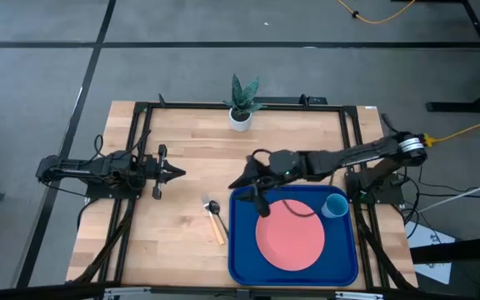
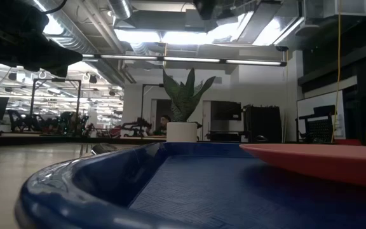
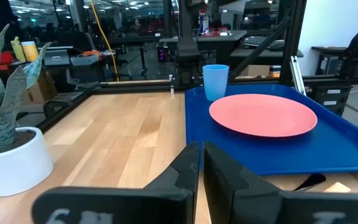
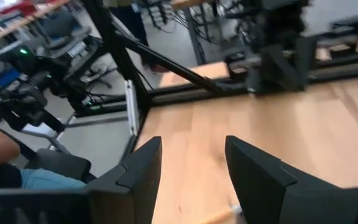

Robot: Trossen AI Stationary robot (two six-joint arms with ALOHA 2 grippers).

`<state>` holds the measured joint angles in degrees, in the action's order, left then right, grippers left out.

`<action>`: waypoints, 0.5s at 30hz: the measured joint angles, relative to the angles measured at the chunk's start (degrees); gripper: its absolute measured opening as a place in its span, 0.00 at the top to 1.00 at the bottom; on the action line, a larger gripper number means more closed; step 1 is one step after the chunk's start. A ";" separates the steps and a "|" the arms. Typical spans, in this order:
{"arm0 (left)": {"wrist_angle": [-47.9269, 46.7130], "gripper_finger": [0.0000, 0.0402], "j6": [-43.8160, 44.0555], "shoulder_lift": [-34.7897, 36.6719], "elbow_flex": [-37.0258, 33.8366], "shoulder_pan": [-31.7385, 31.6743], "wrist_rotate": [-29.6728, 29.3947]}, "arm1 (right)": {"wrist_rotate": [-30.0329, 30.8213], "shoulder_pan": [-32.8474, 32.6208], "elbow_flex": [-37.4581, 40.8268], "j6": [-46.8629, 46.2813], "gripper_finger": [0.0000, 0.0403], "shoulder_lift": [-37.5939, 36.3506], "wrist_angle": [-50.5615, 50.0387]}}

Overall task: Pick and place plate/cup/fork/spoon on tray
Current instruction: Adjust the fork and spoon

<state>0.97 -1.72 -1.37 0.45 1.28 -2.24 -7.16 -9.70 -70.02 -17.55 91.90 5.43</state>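
From above, the plate [image 1: 290, 238] and cup [image 1: 336, 205] sit on the tray [image 1: 244, 250]; the fork [image 1: 217, 227] and spoon [image 1: 211, 205] lie on the table [image 1: 182, 150] just left of it. The right pincer [image 1: 238, 182] hovers wide over the tray's far-left corner. Left wrist view: the left pincer [image 3: 201, 163] is pressed closed (empty, waiting at the left).

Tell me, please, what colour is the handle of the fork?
The fork has a light wooden tan handle, seen best in the high view.
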 joint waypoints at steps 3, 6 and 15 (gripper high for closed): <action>0.00 0.97 -0.01 -0.01 -0.02 0.00 0.00 | 0.47 -0.85 0.00 0.02 0.55 4.08 7.36; 0.00 0.97 0.00 0.00 -0.02 0.00 0.00 | 5.25 -1.57 -0.09 -0.46 0.55 8.63 12.41; -0.02 0.97 0.00 -0.02 -0.02 0.00 0.00 | 12.56 -2.16 -16.44 -12.39 0.55 21.91 -9.01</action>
<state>0.95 -1.72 -1.39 0.43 1.28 -2.24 5.40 -11.86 -86.46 -29.93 113.81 -3.58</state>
